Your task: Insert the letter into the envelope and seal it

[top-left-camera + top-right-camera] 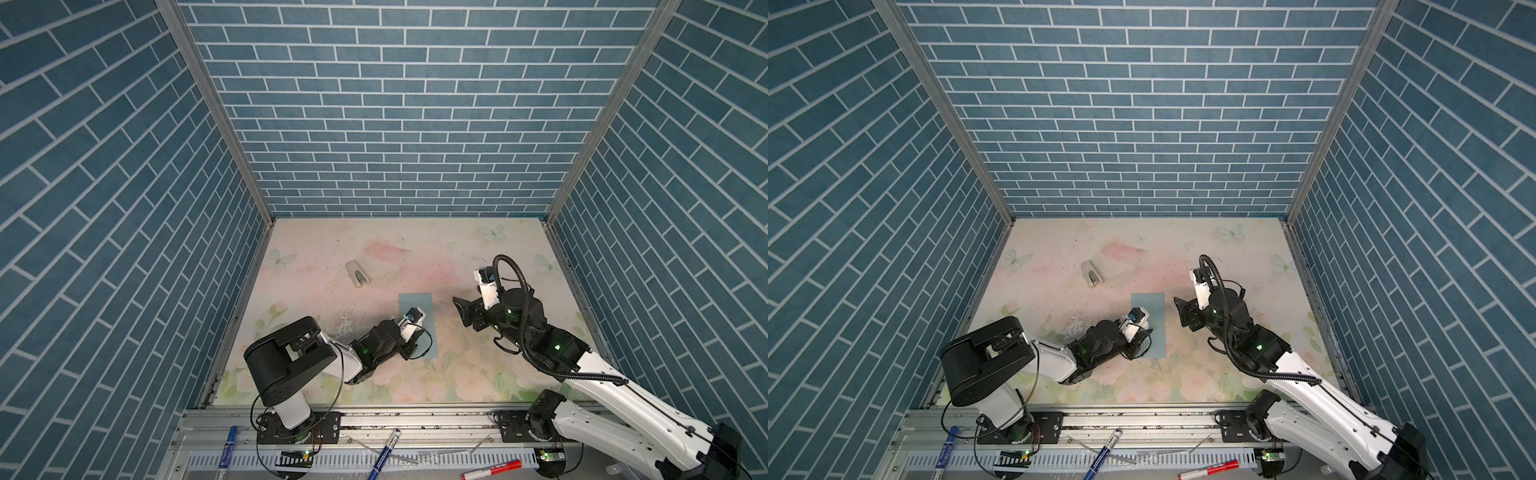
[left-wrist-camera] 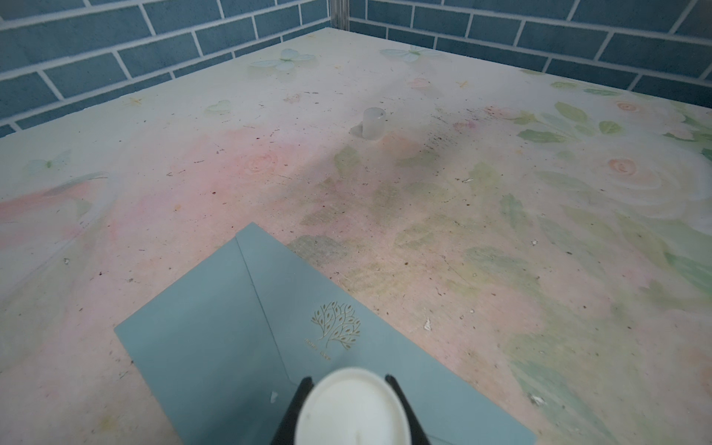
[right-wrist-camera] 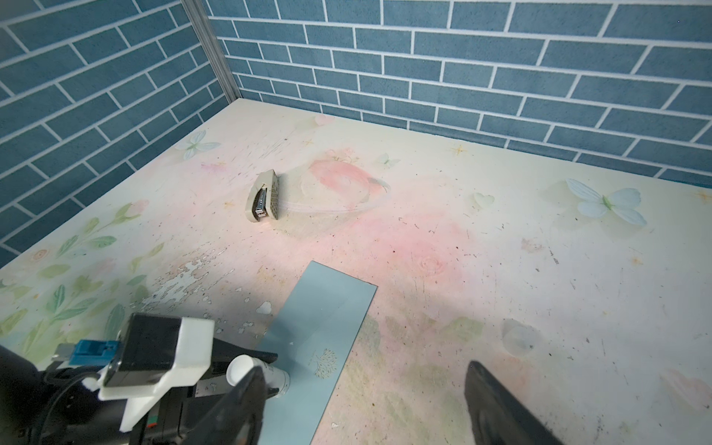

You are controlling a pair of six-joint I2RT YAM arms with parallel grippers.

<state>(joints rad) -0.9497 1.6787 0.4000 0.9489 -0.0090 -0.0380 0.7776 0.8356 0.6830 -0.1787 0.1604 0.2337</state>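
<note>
Left gripper [image 2: 348,386], glue stick [image 2: 352,414] over envelope [image 2: 215,339]

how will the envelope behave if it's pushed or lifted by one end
The envelope looks like thin paper lying flat on the table, so it would probably slide lightly when pushed. Lifted by one end, it would likely sag, being long and narrow. Its flat edges leave little to pinch.
</note>
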